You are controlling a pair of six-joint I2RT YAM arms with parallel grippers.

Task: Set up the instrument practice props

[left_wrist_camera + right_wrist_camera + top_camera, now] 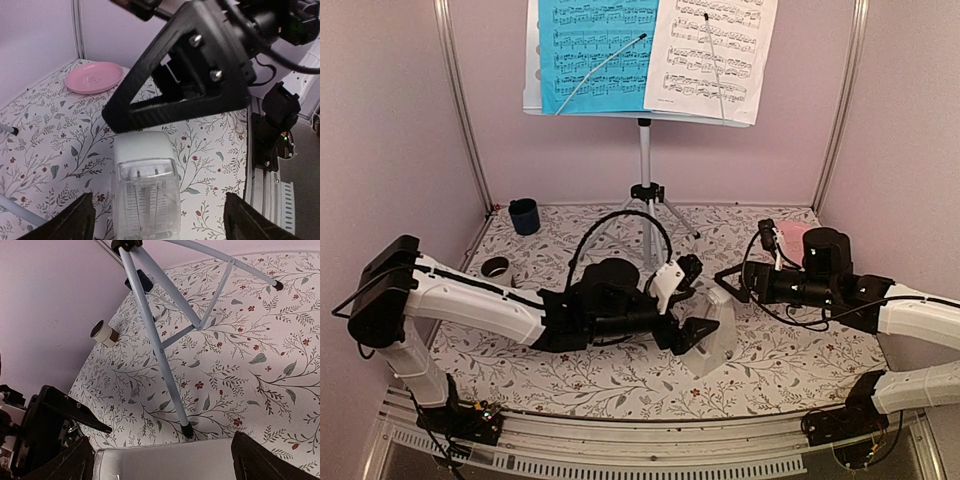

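Metronome inside widely spread left tool, not touching; right tool spread, empty.

Top high, behind; wrists close, sharing metronome.

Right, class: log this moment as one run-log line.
left gripper open around metronome | right gripper open | blue sheet and white sheet on music stand

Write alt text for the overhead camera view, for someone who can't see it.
The open left pincer straddles a white metronome at the front of a floral-covered table, while the right arm reaches in from the right. Behind them a music stand holds a blue sheet and a white sheet, with a dark blue cup at back left.
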